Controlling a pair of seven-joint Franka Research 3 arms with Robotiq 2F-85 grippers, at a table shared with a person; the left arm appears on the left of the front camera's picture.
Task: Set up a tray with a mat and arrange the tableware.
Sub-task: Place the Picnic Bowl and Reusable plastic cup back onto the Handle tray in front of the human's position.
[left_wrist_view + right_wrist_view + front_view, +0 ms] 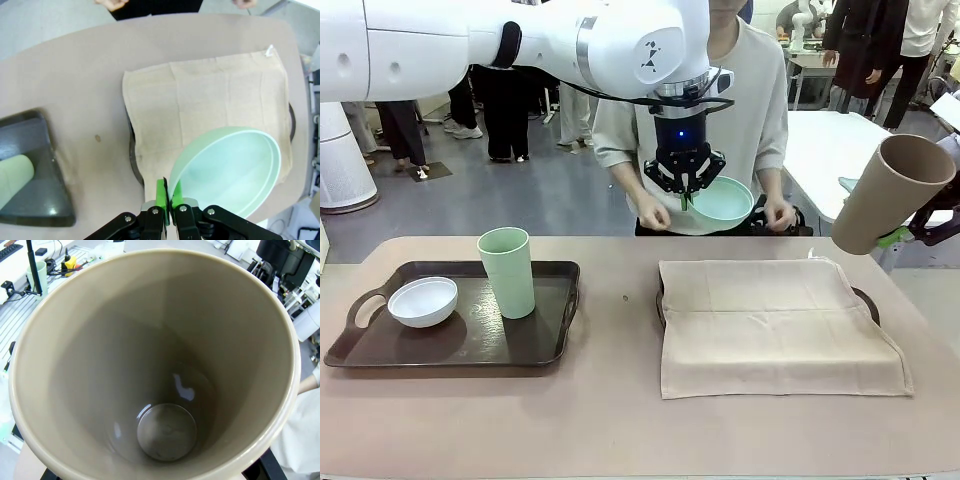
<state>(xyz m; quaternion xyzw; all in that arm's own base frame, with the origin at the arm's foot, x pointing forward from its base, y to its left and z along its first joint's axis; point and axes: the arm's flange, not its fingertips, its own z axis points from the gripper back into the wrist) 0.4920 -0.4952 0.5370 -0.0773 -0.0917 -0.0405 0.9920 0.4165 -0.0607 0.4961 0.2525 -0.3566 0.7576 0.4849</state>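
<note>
Aloft, brown cup (885, 195) aslant, mouth upper-right, gripped by right end effector (895, 238); left end effector (686, 200) pinching mint bowl (725, 200).

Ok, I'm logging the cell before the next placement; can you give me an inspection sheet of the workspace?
Surface: tan table, one small dark speck.
Job's things: white bowl and pale green cup on left tray; beige mat covering right tray.
Clutter: nothing seen.
Claws: left claw shut on rim of mint green bowl, held in the air; right claw wide around tilted brown cup, also in the air.
Cables: black cable at left arm's wrist.
Surroundings: person at far side; other people beyond.
</note>
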